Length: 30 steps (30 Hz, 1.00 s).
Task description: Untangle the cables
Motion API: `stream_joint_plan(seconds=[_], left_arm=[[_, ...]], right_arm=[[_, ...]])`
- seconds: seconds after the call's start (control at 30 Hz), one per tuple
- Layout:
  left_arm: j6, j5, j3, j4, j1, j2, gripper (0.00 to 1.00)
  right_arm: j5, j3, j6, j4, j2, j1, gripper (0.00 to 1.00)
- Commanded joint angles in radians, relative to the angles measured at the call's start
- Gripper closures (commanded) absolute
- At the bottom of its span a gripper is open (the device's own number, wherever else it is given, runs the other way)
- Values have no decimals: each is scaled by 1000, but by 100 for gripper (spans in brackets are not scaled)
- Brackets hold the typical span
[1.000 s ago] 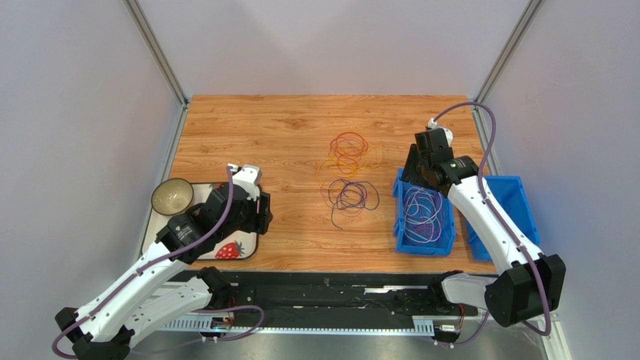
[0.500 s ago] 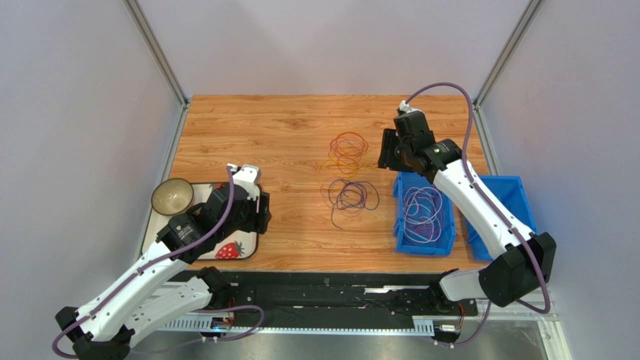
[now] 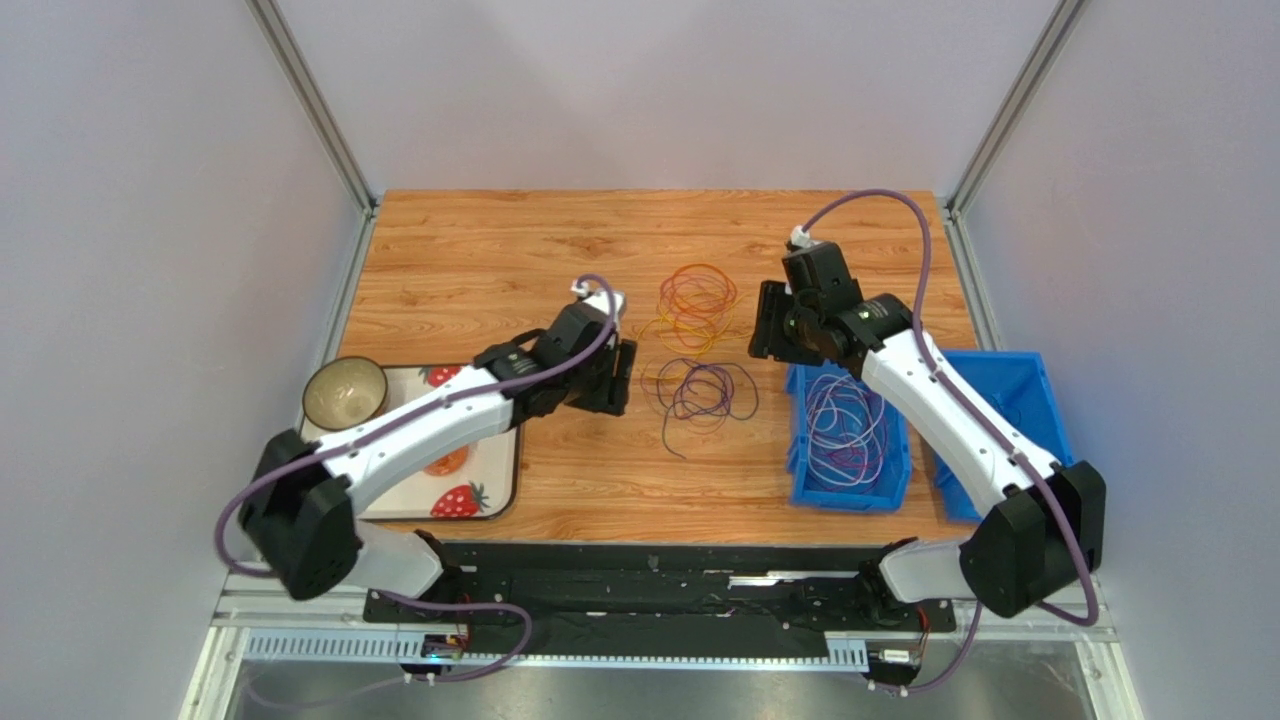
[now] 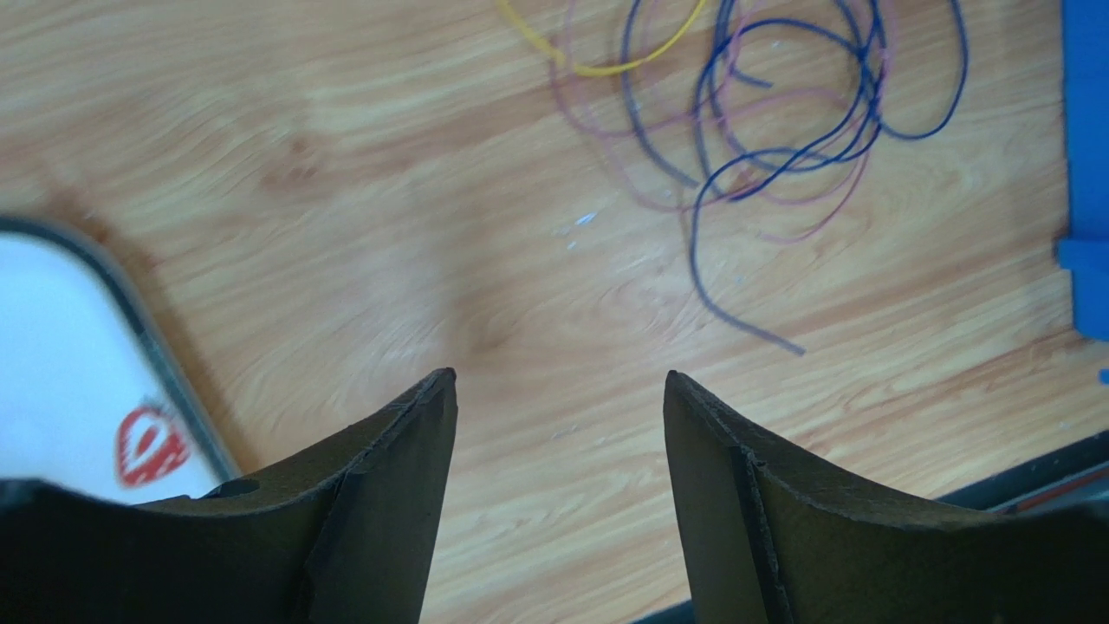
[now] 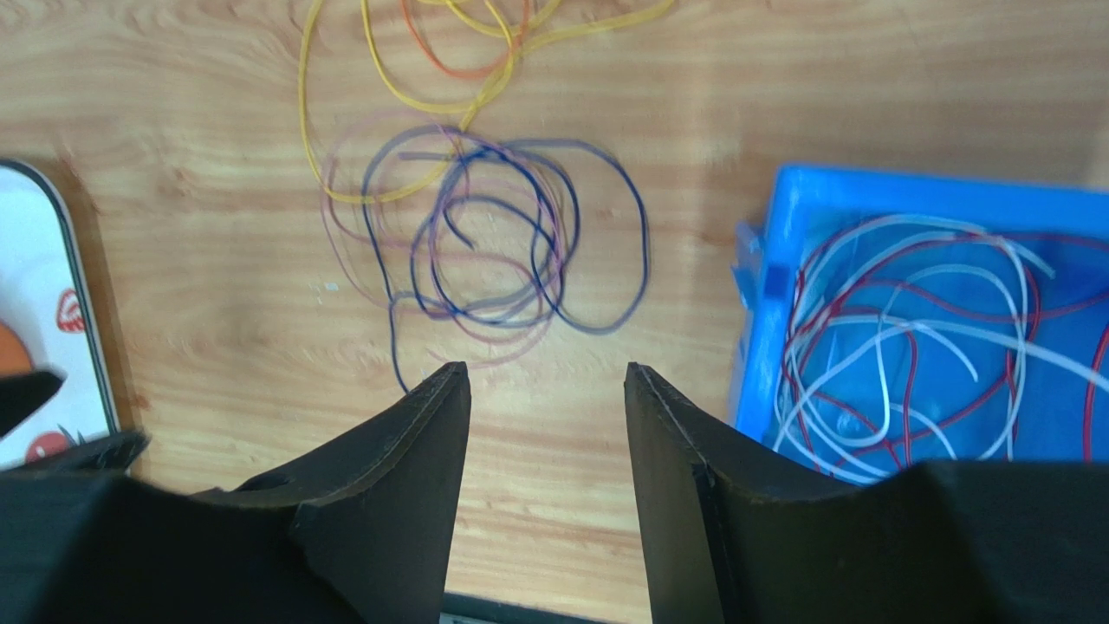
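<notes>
**Both arms poised over the heap, nothing gripped yet**

This looks like the approach for a pick; the cables [image 3: 694,387] lie in a loose heap mid-table [image 3: 481,255], orange and yellow loops toward the far edge, the purple tangle [image 5: 501,234] nearer, others in the blue bin [image 3: 849,488] by the right edge; the left gripper [image 4: 560,377] hangs over bare wood just left of the purple loops, jaws wide and empty; the right gripper [image 5: 547,368] hovers at the tangle's right, jaws apart, empty too; both wrists lean in toward the heap; next, I'd judge, one must drop onto a single strand and close finely.
</notes>
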Motion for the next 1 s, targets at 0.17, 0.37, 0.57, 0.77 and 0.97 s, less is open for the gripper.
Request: stream_joint_plan(seconds=[0.17, 0.37, 0.57, 0.77, 0.97], left_arm=[[55, 39, 282, 165, -98, 376, 32], [146, 80, 361, 151, -134, 521, 34], [236, 123, 350, 179, -142, 550, 33], [353, 189, 341, 203, -142, 554, 25], [442, 218, 408, 164, -142, 632, 28]], right_arm=[[-10, -176, 14, 14, -227, 3, 48], [19, -161, -38, -24, -228, 2, 48], [19, -155, -38, -42, -254, 2, 47], [-13, -169, -38, -35, -253, 2, 47], [-30, -178, -41, -34, -251, 2, 47]])
